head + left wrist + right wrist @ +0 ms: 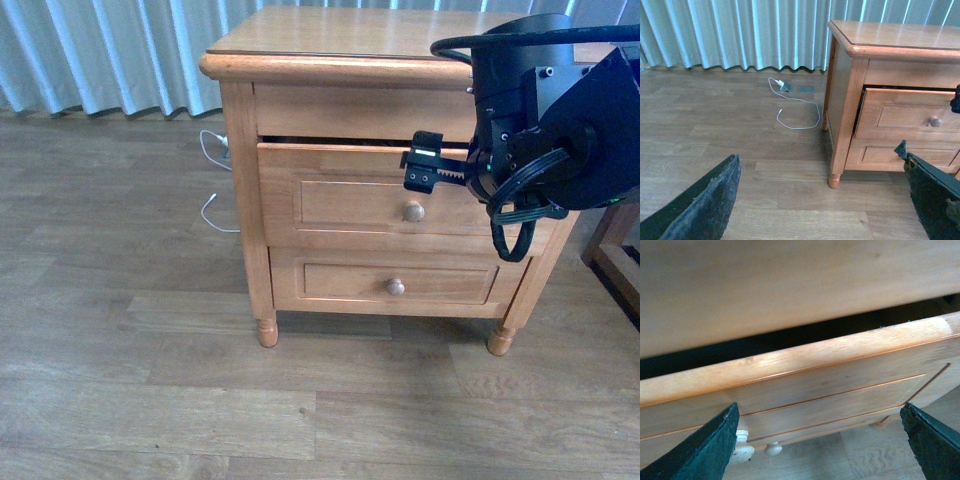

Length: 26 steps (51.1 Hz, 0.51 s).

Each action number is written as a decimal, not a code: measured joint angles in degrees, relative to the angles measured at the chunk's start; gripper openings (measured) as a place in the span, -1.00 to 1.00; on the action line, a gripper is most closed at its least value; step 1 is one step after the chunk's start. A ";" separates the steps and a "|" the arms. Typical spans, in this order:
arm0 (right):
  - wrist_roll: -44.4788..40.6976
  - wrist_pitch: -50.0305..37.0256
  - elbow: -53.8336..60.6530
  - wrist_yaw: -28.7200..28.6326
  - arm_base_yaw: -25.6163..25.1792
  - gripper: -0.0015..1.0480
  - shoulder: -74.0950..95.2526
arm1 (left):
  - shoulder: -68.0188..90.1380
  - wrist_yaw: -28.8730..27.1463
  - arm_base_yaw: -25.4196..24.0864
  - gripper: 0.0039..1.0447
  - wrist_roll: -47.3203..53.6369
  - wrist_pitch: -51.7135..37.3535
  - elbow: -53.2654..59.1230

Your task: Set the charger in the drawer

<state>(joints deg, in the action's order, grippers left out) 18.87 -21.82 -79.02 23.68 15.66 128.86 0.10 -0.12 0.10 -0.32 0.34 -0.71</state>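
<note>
At the front of the nightstand [340, 60] the drawer [350, 200] stands only slightly ajar, a narrow dark gap showing above its front panel, and that gap is the main source of trouble. The charger is visible on the floor near the curtain; neither claw holds it. Once it is inside, the remaining job is a clean close, and a push landing off-centre could skew the drawer so it jams against the frame. As it is not inside yet, closing now would leave the task undone. Another risk, as I judge it, is the right claw [425, 165] catching on the drawer's top edge or slipping into the gap and getting pinched as the front goes home. The right arm reaches in from the right side of the front view, its bulky wrist level with the drawer and its claw at the upper edge of the front, above the knob [413, 211]; whether it touches the wood I cannot tell. Its wrist view shows the two fingers spread wide apart with nothing between them, looking down over the drawer's rim. The left claw [822, 195] is likewise open and empty, held off to the nightstand's left above the floor [715, 140], where a thin white cable [797, 112] lies near the curtain [740, 35].
</note>
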 joint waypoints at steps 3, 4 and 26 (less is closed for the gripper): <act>0.48 -0.33 -1.25 0.81 0.00 0.85 0.87 | 0.00 0.00 0.00 0.89 0.00 -0.02 0.00; 0.57 -0.44 -1.44 0.94 0.00 0.85 1.01 | 0.00 0.00 0.00 0.89 0.00 -0.02 0.00; 1.29 -0.87 -5.09 3.72 0.42 0.85 3.72 | 0.00 0.00 0.00 0.89 0.00 -0.02 0.00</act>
<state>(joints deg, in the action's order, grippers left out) 20.16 -22.70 -84.12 27.40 16.08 132.57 0.10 -0.12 0.10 -0.32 0.32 -0.71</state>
